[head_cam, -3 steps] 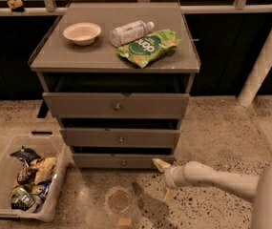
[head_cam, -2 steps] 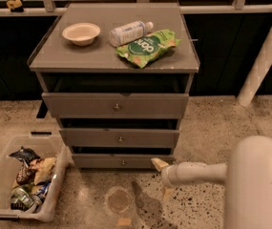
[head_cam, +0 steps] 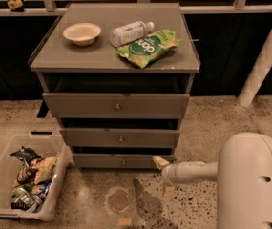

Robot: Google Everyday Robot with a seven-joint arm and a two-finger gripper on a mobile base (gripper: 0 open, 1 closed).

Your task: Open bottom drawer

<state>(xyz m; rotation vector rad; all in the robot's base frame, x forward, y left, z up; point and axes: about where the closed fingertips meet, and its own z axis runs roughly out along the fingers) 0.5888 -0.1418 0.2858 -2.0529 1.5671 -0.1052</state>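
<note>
The bottom drawer (head_cam: pixel 121 161) is the lowest, shortest grey front of the grey cabinet (head_cam: pixel 115 104), with a small round metal knob (head_cam: pixel 123 162) at its centre. It sits slightly proud of the cabinet frame. My gripper (head_cam: pixel 160 163) is low above the floor at the drawer's right end, to the right of the knob, at the tip of my white arm (head_cam: pixel 193 172) that reaches in from the right.
On the cabinet top lie a cream bowl (head_cam: pixel 81 33), a plastic bottle (head_cam: pixel 130 31) on its side and a green snack bag (head_cam: pixel 147 46). A clear bin (head_cam: pixel 23 181) of snack packets stands on the speckled floor at lower left. A white post (head_cam: pixel 265 56) leans at right.
My arm has drawn nearer the camera, its white housing filling more of the lower right. The gripper stays at the bottom drawer's right end. The drawers have not moved.
</note>
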